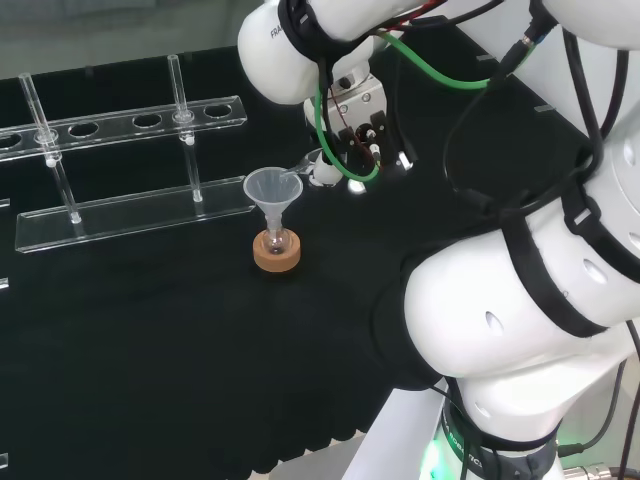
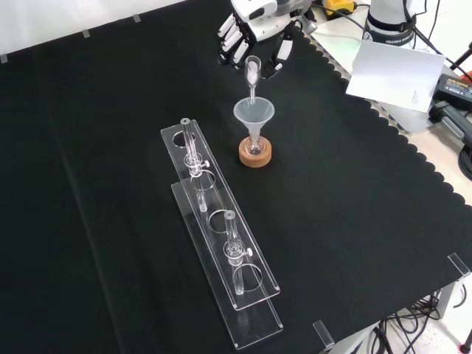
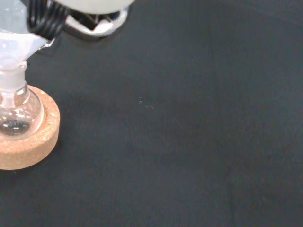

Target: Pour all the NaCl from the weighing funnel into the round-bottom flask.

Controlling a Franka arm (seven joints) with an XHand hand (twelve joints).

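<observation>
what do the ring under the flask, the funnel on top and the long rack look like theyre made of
The tan round stand ring looks like cork: matte, speckled, grainy surface. The translucent cone-shaped funnel sitting in the small round-bottom flask looks like frosted plastic, though it could be glass. The flask looks like clear glass, with shiny highlights. The long clear rack with holes looks like acrylic, with glossy flat sheets and bright edges.

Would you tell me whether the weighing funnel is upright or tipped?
Tipped: held by the hand, the weighing funnel slants spout-down into the funnel.

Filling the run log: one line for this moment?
phase: pouring | hand: holds weighing funnel, tilted, tip over plastic funnel | round-bottom flask: upright on cork ring
</observation>
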